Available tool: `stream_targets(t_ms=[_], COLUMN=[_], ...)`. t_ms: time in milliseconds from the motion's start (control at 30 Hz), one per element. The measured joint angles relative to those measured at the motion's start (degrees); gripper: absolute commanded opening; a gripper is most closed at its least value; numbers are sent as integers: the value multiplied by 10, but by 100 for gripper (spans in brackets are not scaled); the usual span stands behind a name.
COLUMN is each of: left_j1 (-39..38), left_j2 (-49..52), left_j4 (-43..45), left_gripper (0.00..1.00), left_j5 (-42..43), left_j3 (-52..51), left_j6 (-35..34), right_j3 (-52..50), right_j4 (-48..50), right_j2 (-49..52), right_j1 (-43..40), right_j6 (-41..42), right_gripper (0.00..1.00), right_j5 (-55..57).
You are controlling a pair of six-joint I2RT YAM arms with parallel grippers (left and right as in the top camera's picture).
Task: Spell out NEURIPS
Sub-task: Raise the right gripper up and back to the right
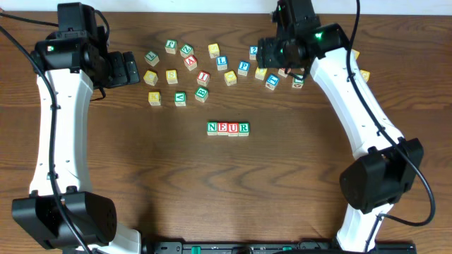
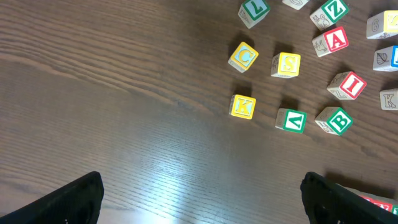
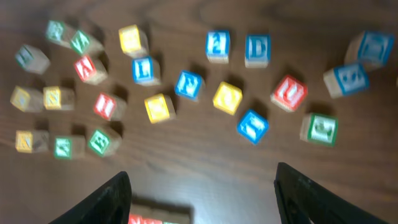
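Overhead, the NEUR row [image 1: 228, 128] sits mid-counter [image 1: 141, 176], with the I cube [image 1: 203, 76] farther off, leftward. Left wrist: your left jaws are released and empty, the I cube [image 2: 348, 85] at right. Right wrist: your right jaws are spread and empty. It's likely light, rigid wood, so pinch opposite flat faces.

light: bright, even | glare: soft sheen on table [image 2: 163, 169] (left wrist) | right wrist: motion-blurred

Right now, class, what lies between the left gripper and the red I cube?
The yellow C cube and yellow S cube; the overhead view shows it.
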Motion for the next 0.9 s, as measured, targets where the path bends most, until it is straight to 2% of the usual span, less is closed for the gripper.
stream_targets(t_ms=[400,700,900], left_j1=[0,0,0], left_j2=[0,0,0], left_j4=[0,0,0], left_gripper=[100,100,100], left_j5=[0,0,0], left_j3=[0,0,0], left_j6=[0,0,0], right_j3=[135,142,142], right_j4=[3,0,-40], right_j2=[123,137,137], right_j1=[21,57,55], right_j6=[-18,-23,3], right_gripper=[67,67,65], right_j5=[-6,11,25])
